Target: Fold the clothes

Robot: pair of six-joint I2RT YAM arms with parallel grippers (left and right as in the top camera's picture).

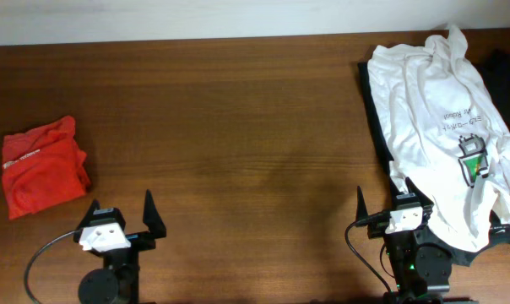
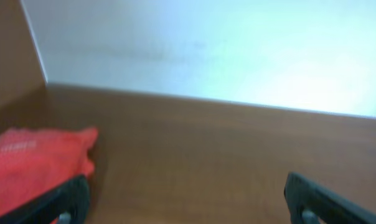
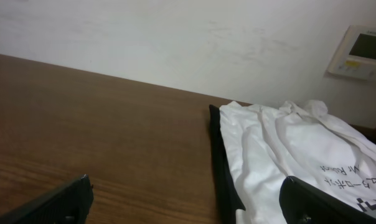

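Observation:
An orange-red T-shirt (image 1: 42,165) lies folded in a small bundle at the table's left; it also shows at the lower left of the left wrist view (image 2: 35,165). A white tee with small print (image 1: 445,127) lies spread and rumpled at the right, over a dark garment (image 1: 375,110); both show in the right wrist view (image 3: 287,155). My left gripper (image 1: 122,209) is open and empty near the front edge, right of the orange bundle. My right gripper (image 1: 383,198) is open and empty at the white tee's front left edge.
The brown wooden table (image 1: 238,127) runs between the two garments. A white wall (image 3: 175,43) stands behind the table, with a wall panel (image 3: 360,51) at the right. A dark object (image 1: 508,67) lies at the far right edge.

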